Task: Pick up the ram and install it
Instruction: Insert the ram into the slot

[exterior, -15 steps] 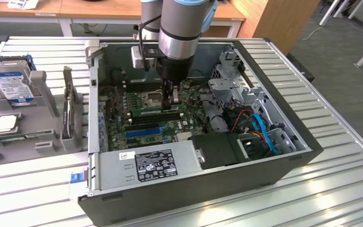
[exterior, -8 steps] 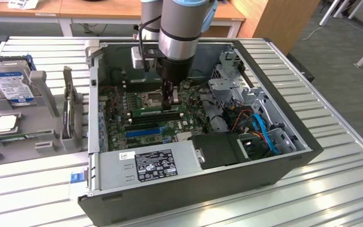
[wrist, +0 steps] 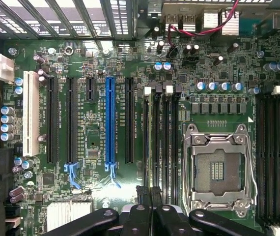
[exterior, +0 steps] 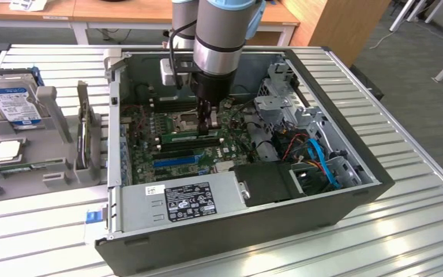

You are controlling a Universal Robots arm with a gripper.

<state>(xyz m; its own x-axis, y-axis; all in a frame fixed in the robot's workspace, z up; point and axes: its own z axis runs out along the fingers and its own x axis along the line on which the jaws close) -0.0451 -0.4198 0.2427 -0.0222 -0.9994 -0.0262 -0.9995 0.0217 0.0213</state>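
The ram is a thin green stick lying along a black memory slot on the motherboard inside the open computer case. My gripper reaches straight down into the case and is shut on the ram's top edge, near the end at the exterior view's right. In the wrist view the gripper has its black fingers pressed together at one end of the row of memory slots, beside the CPU socket. There the ram is edge-on and hard to pick out.
A blue-labelled hard drive stands in a grey holder outside the case, at the exterior view's left. The power supply takes up the case's near end. Drive cages and blue cables crowd the exterior view's right. A long blue slot lies beside the memory slots.
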